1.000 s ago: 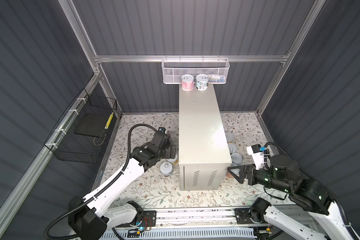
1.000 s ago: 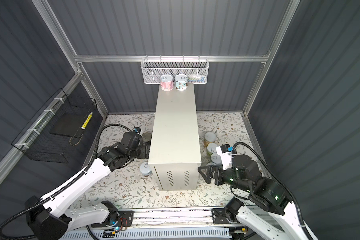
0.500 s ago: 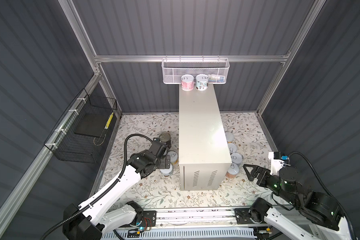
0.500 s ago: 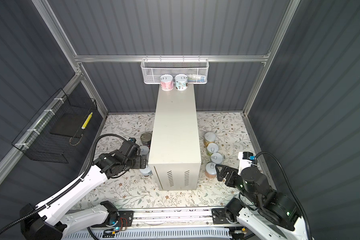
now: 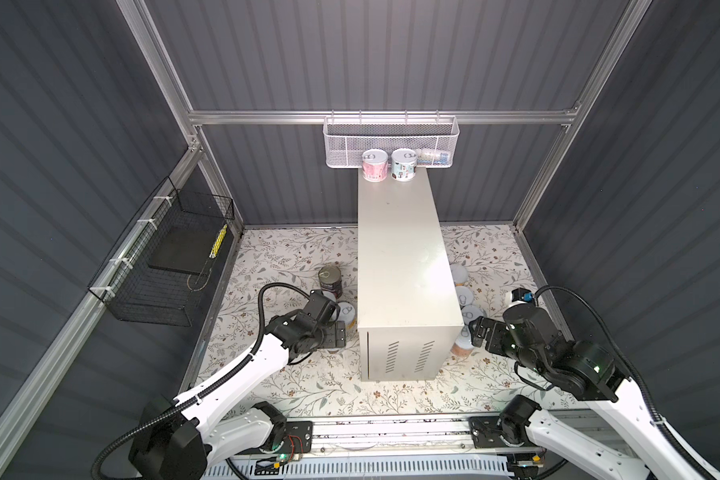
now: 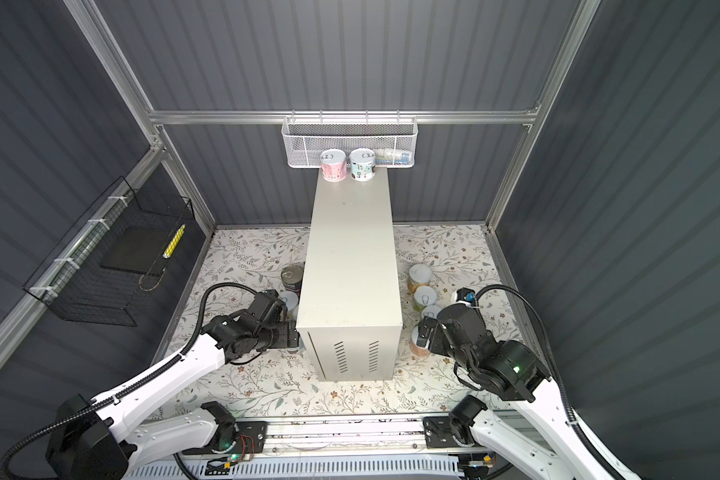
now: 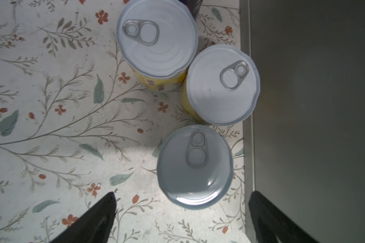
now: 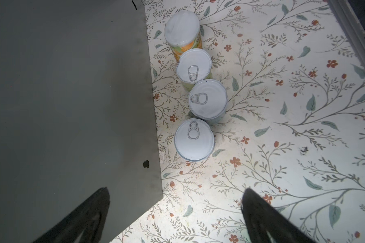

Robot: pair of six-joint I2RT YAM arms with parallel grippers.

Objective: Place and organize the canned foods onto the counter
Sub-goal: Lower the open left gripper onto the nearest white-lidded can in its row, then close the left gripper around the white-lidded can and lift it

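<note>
Where the bench stands: we see the cream bench running away from us down the middle, with only two tins on its long top.
Floor: the floral floor carries the other tins, all upright, in a cluster on each side of the bench.
Left tool: the left tool is low beside the bench's left wall, jaws spread wide, holding nothing.
Right tool: the right tool is near the front right corner, equally wide and empty.
Dark can: the dark can is taller and stands farthest back on the left.
Placed tins: a pink tin and a blue tin stand side by side at the bench's far end.
Left tins: a grey-lidded tin is closest, with a yellow tin and a second yellow tin close behind.
Right tins: the right-hand row lines the wall, with the front tin closest.
Approach: the grey-lidded tin stands straight ahead of the left tool, axis vertical, just short of the fingertips. It sits toward the bench-side finger, which has little room. We judge the left arm nearer a grasp, since the front tin lies well ahead of the right tool.
Change: since half a second ago the left tool has slid forward to this tin and the right tool has swung in. The bench count is unchanged.
</note>
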